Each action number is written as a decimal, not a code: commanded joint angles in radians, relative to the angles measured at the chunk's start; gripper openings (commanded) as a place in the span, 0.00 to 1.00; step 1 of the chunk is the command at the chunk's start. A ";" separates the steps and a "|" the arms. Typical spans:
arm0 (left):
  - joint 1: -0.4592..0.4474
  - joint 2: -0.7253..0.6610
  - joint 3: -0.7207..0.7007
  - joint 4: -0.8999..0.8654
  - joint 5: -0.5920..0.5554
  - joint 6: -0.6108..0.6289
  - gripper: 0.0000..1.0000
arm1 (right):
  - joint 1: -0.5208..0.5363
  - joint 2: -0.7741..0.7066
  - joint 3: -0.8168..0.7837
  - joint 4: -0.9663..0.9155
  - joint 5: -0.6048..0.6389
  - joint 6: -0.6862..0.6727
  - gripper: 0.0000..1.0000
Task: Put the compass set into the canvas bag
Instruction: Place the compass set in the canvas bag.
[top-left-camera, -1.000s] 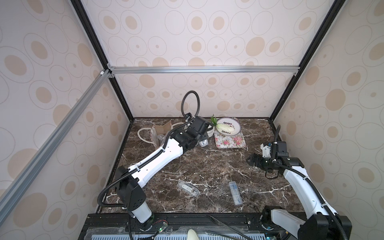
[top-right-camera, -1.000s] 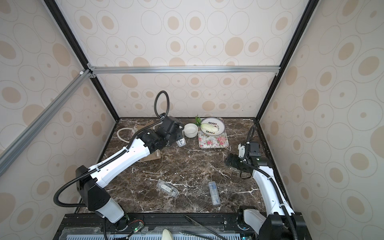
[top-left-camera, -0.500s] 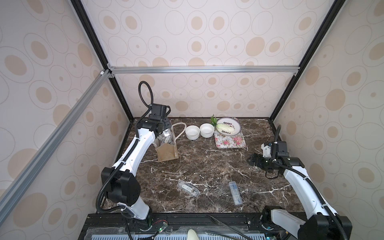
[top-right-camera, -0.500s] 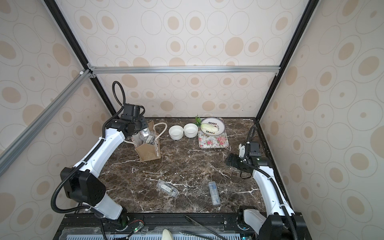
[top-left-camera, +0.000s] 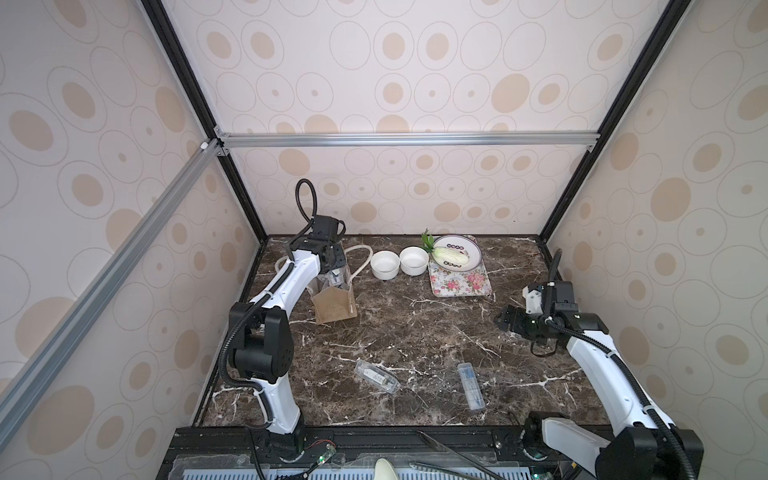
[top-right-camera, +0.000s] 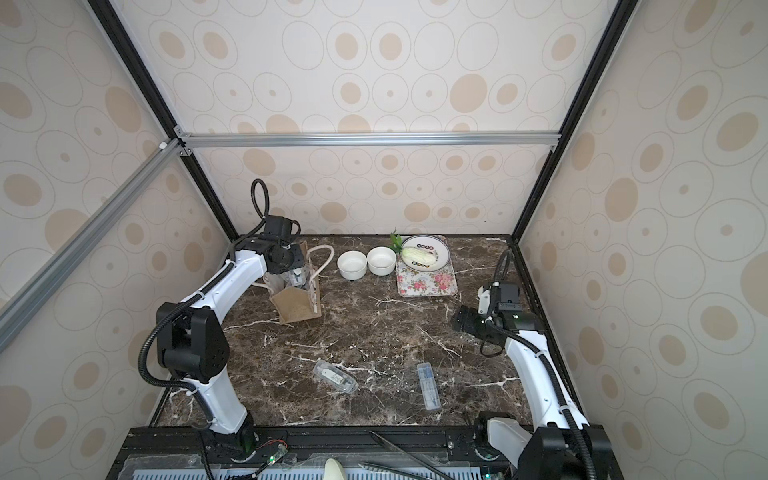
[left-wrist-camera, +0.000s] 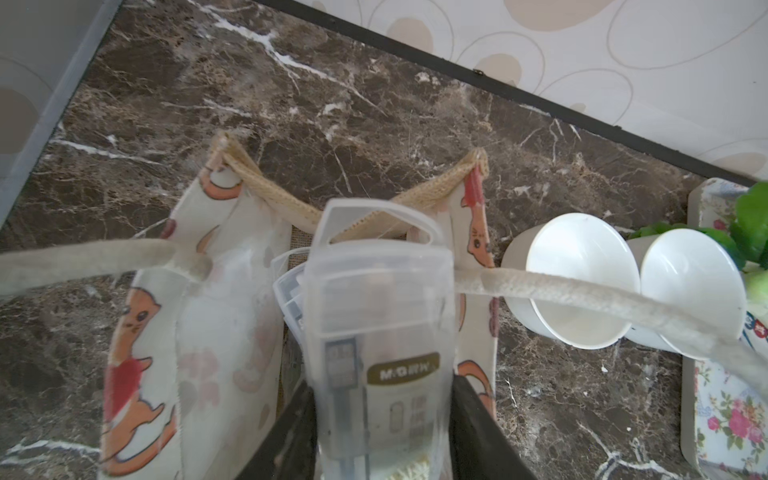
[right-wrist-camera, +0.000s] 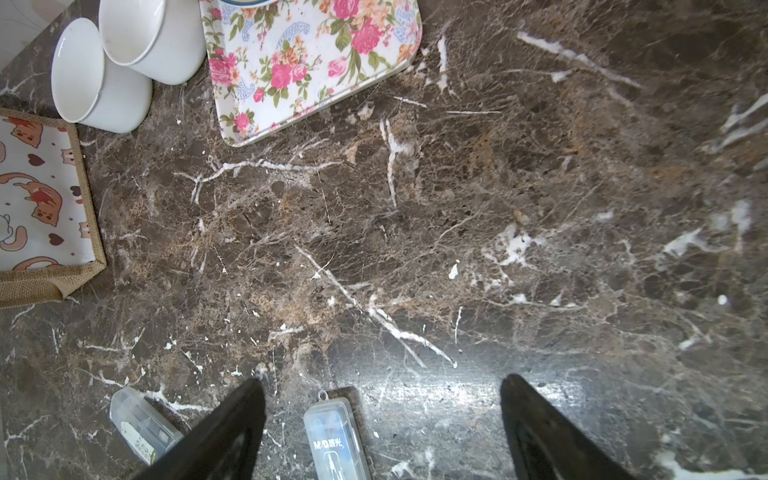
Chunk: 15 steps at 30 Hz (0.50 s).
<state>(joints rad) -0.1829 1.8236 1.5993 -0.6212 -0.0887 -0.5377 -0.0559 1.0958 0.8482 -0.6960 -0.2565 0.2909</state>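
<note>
Left gripper (left-wrist-camera: 380, 399), clamped on the compass set (left-wrist-camera: 376, 299), swung over from the bowls (left-wrist-camera: 582, 278); canvas bag (left-wrist-camera: 145, 332) mouth now beneath its tips, looks ready to drop; right gripper (right-wrist-camera: 382, 380) open, empty.

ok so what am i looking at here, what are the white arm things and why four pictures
These are two white robot arms, the left arm and the right arm, standing at the front of a marble-look table. Two pictures come from a camera pair high above, looking down on everything; the other two come from a small camera on each wrist. On the table stand a canvas bag, two white bowls and a floral tray bearing a plate with a napa cabbage; two clear plastic cases lie near the front. The left fingers grip a clear compass set case at the bag's open mouth. The right fingers stand open above the table, holding nothing.
</note>
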 joint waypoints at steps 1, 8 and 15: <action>0.009 -0.007 0.003 0.015 0.039 0.018 0.46 | 0.006 0.012 0.019 -0.016 0.008 0.011 0.91; 0.008 0.034 -0.003 -0.026 0.039 0.005 0.46 | 0.007 0.036 0.018 0.001 -0.007 0.021 0.90; 0.008 0.094 0.055 -0.057 0.023 -0.001 0.47 | 0.007 0.029 0.010 0.001 -0.003 0.015 0.91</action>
<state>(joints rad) -0.1829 1.8992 1.5982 -0.6357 -0.0502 -0.5385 -0.0559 1.1294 0.8482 -0.6914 -0.2581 0.3023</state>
